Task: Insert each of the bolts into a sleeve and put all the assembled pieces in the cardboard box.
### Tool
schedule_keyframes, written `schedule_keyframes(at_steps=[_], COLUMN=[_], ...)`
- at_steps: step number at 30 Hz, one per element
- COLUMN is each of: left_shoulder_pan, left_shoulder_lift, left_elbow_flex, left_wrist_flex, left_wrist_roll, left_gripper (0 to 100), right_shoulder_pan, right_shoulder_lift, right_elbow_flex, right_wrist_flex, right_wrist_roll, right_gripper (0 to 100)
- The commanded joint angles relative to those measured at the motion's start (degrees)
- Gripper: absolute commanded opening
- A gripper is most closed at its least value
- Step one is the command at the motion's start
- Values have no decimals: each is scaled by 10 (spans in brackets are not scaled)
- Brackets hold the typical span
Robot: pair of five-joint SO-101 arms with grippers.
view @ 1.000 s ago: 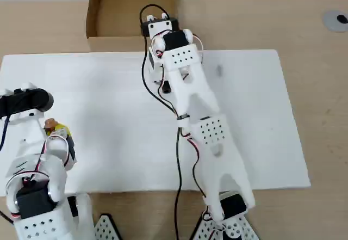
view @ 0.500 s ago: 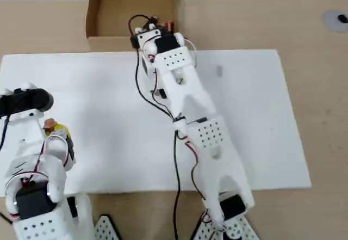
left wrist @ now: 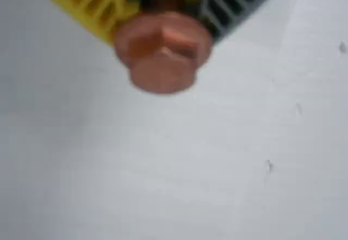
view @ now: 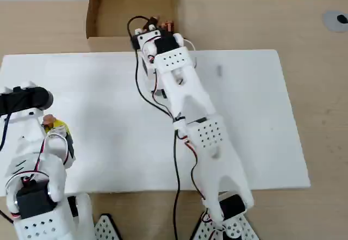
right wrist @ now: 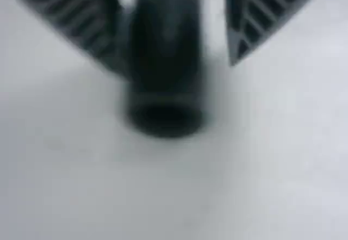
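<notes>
Near left, left gripper: it hangs over the left edge of the white sheet, clamped on a bolt.
Bolt: copper-coloured, with a six-sided flanged head. Its shank is pinched between a yellow finger and a dark finger, and the head sticks out past both tips above the sheet.
White sheet: it lies flat across the middle of the wooden surface, and both arms stand at its near edge.
Far, left of centre, cardboard box: its top is open and its near wall is just beyond the sheet's far edge.
Centre, right arm: it stretches from the near edge across the sheet, with its wrist at the far edge beside the box's right corner.
Right gripper: parted, with one dark finger against the sleeve and the other clear of it, white showing in the gap.
Sleeve: black and tubular, between the right gripper's fingers, its open end turned toward the wrist camera and white sheet behind it.
Far right, grey disc: on the bare surface, well apart from the sheet.
</notes>
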Motion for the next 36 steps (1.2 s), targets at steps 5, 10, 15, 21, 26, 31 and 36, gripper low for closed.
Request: schedule_keyframes(at_steps=[5,10,15,21,26,31,36], left_shoulder_pan=[-8,-8,-8,-8,-8,-4,-3], left_shoulder_lift=[-2,-6,-6,-6,-7,-7,-32], left_elbow_flex=[-31,-33,-70,-114,-135,-144,-142], left_wrist_flex=[-14,-14,-20,-94,-126,-122,-108], left_wrist_roll=[-3,-3,0,56,105,109,109], left_gripper=[13,13,12,9,9,9,9], right_shoulder_pan=[-8,-8,-11,-30,-78,-145,-253], right_shoulder_lift=[6,-19,-103,-262,-448,-635,-885], right_elbow_flex=[-1,-5,-4,-4,5,166,526], right_wrist_flex=[9,9,9,9,9,11,-2], right_wrist_roll=[4,4,4,4,4,1,-45], right_gripper=[9,9,9,9,9,9,9])
